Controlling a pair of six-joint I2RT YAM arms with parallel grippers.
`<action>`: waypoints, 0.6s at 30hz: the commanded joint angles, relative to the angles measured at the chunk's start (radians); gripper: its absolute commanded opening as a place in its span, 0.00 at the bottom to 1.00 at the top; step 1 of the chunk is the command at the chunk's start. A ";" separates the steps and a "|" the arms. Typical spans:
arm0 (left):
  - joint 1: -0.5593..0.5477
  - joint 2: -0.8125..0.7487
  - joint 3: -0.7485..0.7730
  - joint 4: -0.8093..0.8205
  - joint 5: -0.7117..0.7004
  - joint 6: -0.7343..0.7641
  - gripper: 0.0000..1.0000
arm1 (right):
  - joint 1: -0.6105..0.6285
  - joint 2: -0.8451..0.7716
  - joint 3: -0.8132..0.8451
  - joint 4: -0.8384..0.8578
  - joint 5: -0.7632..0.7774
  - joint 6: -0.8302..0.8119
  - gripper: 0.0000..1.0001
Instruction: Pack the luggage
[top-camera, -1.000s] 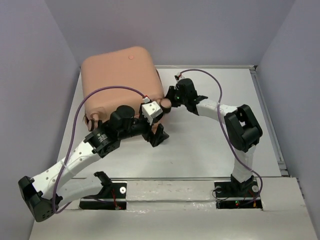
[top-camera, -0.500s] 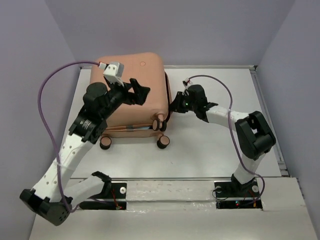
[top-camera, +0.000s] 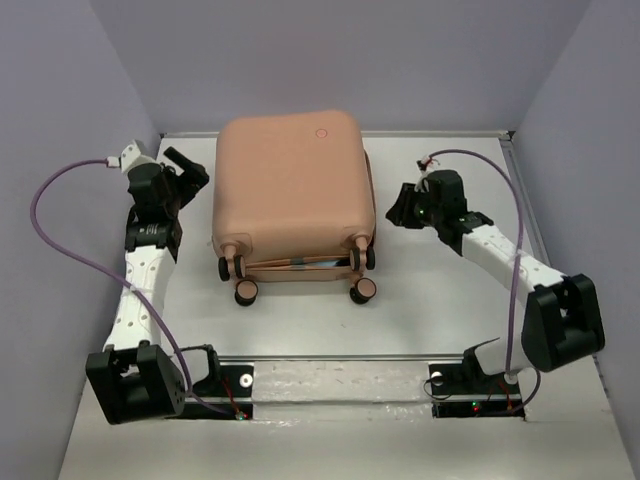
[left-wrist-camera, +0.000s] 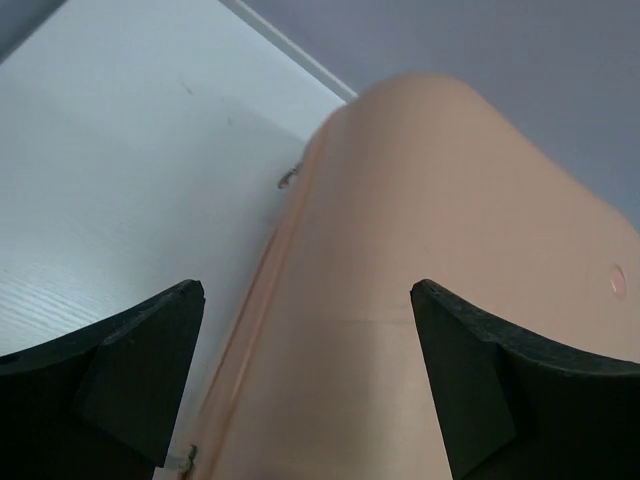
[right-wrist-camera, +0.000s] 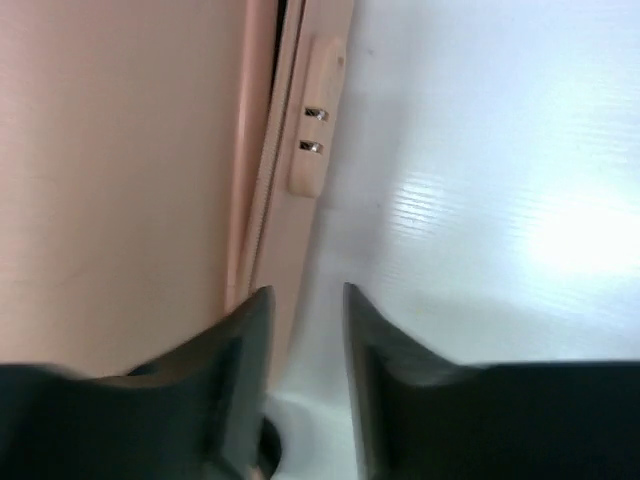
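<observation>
The luggage (top-camera: 290, 190) is lying flat on one broad shell with the lid down. It sits in the far middle of the table (top-camera: 440, 300), and neither arm is touching it. From above it's close to square, but the wheel-to-top line runs near-to-far. The wheels (top-camera: 362, 291) point back at the arm bases, the top end faces the far wall, and the whole thing is skewed only slightly. A thin pale strip shows in the seam between the wheels, no idea what it is. The left gripper (top-camera: 188, 172) hangs just off the left side with its jaws spread wide and nothing in them. The right gripper (top-camera: 398, 207) sits just off the right side by the seam, jaws parted with a narrower gap, also empty. My read is the packing is basically done and what's left is making sure it's properly shut. I'd press down on the top shell from both sides evenly, keep the fingers out of the seam, and not shove sideways, since it could slide on that smooth table.
</observation>
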 joint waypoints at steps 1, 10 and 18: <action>0.100 -0.032 -0.150 0.154 -0.032 -0.140 0.94 | -0.036 -0.142 -0.005 -0.005 0.062 0.002 0.21; 0.131 0.122 -0.400 0.373 0.025 -0.280 0.74 | -0.036 0.109 0.120 0.015 0.071 0.033 0.07; -0.016 0.160 -0.445 0.407 -0.001 -0.261 0.69 | 0.027 0.355 0.332 0.014 -0.051 0.007 0.07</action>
